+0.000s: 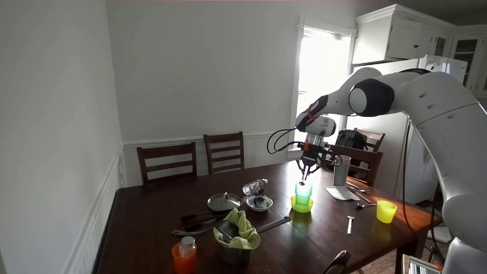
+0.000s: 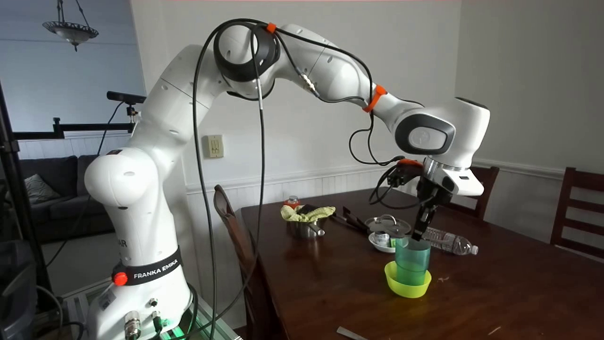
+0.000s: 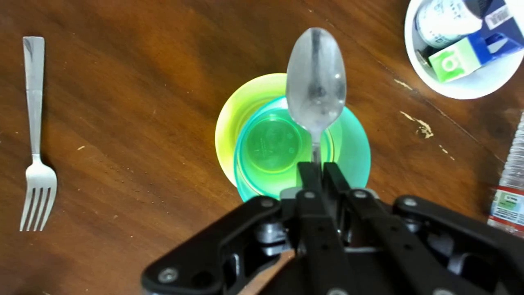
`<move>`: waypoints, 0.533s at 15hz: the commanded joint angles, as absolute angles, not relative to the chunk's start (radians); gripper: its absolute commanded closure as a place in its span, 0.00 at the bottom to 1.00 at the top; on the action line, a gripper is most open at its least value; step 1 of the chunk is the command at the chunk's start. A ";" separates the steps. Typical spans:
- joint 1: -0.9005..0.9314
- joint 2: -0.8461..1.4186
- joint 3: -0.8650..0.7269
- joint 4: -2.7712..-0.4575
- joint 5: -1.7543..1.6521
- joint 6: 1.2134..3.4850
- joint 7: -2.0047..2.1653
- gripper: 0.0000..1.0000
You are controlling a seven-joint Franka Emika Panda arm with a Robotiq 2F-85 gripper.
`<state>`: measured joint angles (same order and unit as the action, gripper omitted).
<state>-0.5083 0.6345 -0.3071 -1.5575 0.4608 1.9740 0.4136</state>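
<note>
My gripper (image 3: 317,167) is shut on a metal spoon (image 3: 316,82), whose bowl sticks out ahead of the fingertips. Below it is a clear teal cup (image 3: 354,151), which stands inside a yellow-green bowl (image 3: 227,135). In the wrist view the spoon's bowl overlaps the cup's rim. In both exterior views the cup (image 1: 303,193) (image 2: 412,259) stands upright in the bowl (image 1: 301,208) (image 2: 408,289). The gripper (image 2: 417,236) points down with its tips at about the cup's rim in an exterior view. The spoon is too small to make out clearly there.
A fork (image 3: 37,164) lies to one side. A white bowl (image 3: 462,92) with small packages and a water bottle (image 2: 448,241) are near the cup. Also on the table are a pot with a cloth (image 1: 237,255), a lid (image 1: 224,202), a yellow cup (image 1: 386,212) and a grey tumbler (image 1: 341,171).
</note>
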 commanded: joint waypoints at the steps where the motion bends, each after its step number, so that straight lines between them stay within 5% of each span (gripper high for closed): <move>1: -0.530 0.669 -0.291 -1.503 0.492 1.943 0.426 0.98; 8: -0.533 0.692 -0.289 -1.475 0.493 1.919 0.435 0.98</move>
